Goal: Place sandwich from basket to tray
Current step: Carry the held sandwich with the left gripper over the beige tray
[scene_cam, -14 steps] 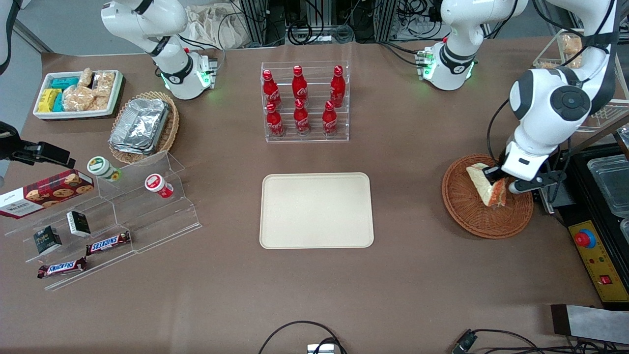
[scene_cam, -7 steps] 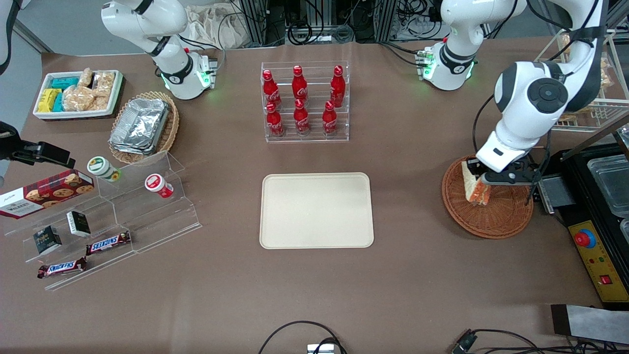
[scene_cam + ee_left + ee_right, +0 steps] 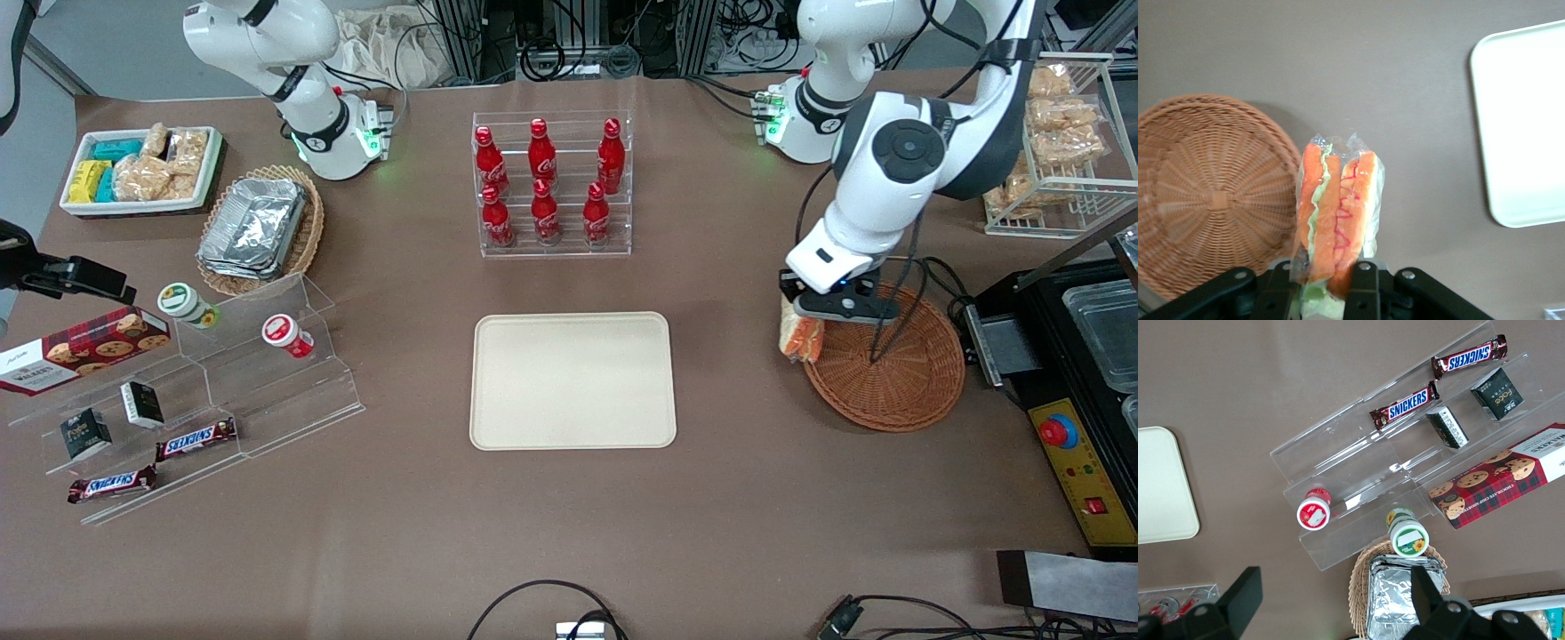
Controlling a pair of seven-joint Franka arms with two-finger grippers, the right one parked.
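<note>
The tray (image 3: pixel 573 380) lies bare at mid-desk, well apart from the sandwich (image 3: pixel 800 336), which hangs in its clear wrap over the rim of the basket (image 3: pixel 889 373), pinched at one end by the closed tool (image 3: pixel 822 307). The slick wrap could slip out during the carry. The wrist view cuts off the fingertips, so grip depth is unclear.

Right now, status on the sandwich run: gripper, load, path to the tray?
Gripper shut on sandwich, above basket rim. Sandwich lifted clear, hanging cut edge down. Bare table between it and tray; nothing in the way.
</note>
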